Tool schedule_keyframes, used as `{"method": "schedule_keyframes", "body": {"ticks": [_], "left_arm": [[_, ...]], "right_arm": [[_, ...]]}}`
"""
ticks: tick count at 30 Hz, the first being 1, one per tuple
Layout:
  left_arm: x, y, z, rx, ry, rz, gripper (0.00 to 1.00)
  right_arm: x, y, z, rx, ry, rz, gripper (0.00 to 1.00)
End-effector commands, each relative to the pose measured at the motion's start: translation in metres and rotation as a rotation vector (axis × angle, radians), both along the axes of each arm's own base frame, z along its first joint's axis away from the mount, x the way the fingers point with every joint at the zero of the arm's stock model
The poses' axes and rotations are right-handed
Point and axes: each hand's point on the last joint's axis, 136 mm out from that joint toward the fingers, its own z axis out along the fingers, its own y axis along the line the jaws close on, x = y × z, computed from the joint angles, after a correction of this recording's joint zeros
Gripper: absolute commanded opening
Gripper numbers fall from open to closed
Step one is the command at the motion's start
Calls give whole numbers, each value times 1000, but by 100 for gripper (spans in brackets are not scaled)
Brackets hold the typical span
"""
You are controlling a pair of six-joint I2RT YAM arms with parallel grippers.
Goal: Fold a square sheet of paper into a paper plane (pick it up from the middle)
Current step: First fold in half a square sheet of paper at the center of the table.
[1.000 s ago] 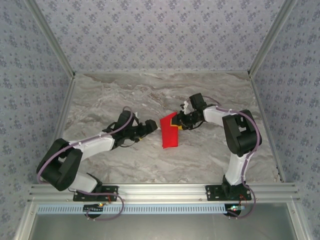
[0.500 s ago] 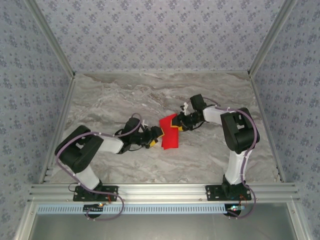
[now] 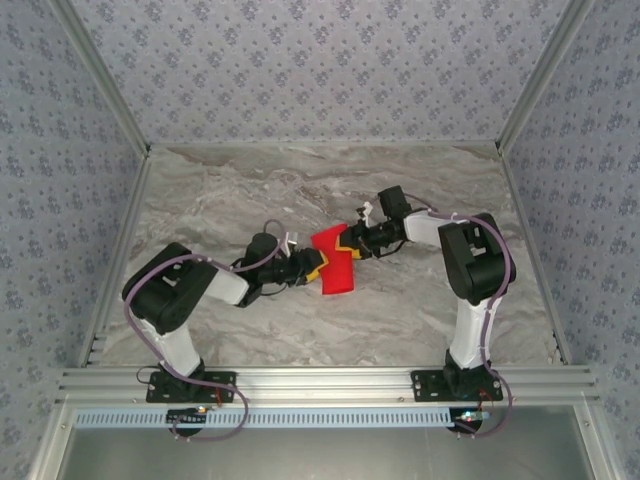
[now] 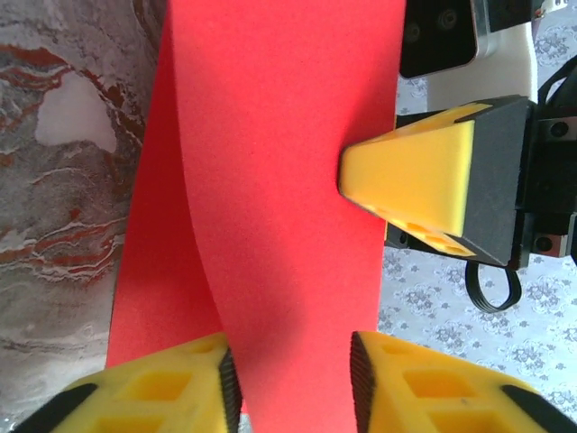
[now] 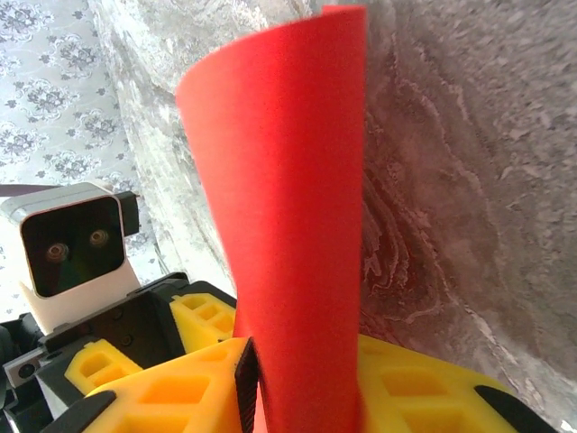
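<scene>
The paper (image 3: 333, 263) sits between the two grippers over the middle of the table (image 3: 430, 190), a red strip running from far to near in the top view; whether its near end touches the marbled surface I cannot tell. The left gripper (image 3: 316, 266) is at the paper's left edge, the right gripper (image 3: 352, 246) at its right edge, a little farther back.

In the right wrist view the right gripper (image 5: 302, 383) is part open around the paper (image 5: 288, 180), which rises from between its yellow fingers in a loose curl. In the left wrist view the paper (image 4: 279, 135) runs down between the fingers of the left gripper (image 4: 288, 370) and fills the gap, curved rather than flat; whether they clamp it or only straddle it, I cannot tell. One right finger (image 4: 410, 176) meets the paper's right edge there.
</scene>
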Motion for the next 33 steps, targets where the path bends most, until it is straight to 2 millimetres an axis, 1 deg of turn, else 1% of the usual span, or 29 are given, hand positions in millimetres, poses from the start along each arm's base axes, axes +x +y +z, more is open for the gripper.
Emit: {"method": "schedule_keyframes", "body": {"ticks": [1, 5, 7, 9, 12, 14, 17, 21, 24, 28, 30, 33], "left_arm": [[0, 2, 6, -19, -40, -9, 32], [2, 4, 4, -5, -41, -7, 19], [2, 6, 2, 12, -42, -7, 12], [2, 8, 0, 34, -43, -12, 8], [0, 10, -4, 88, -43, -40, 3], [-1, 9, -4, 132, -55, -76, 2], [-2, 7, 4, 179, -93, -130, 0], [-2, 3, 14, 224, -135, -209, 0], [-1, -2, 21, 250, -159, -269, 0], [5, -10, 28, 273, -182, -330, 0], [10, -13, 25, 310, -170, -355, 0], [20, -15, 16, 359, -139, -362, 0]], "right_arm": [[-1, 10, 3, 27, 32, 20, 33], [-2, 14, 3, 25, 32, 29, 33], [-3, 10, -1, -12, 26, 29, 35], [-2, 3, -3, -64, 7, 23, 40], [0, -14, -4, -155, -38, -7, 54], [2, -25, -2, -212, -79, -48, 62], [2, -43, 1, -296, -133, -122, 68], [-3, -63, 9, -382, -199, -230, 74], [-12, -74, 13, -425, -209, -307, 74], [-20, -84, 15, -450, -215, -365, 75], [-23, -86, 15, -447, -210, -384, 76], [-23, -82, 13, -425, -204, -387, 76]]}}
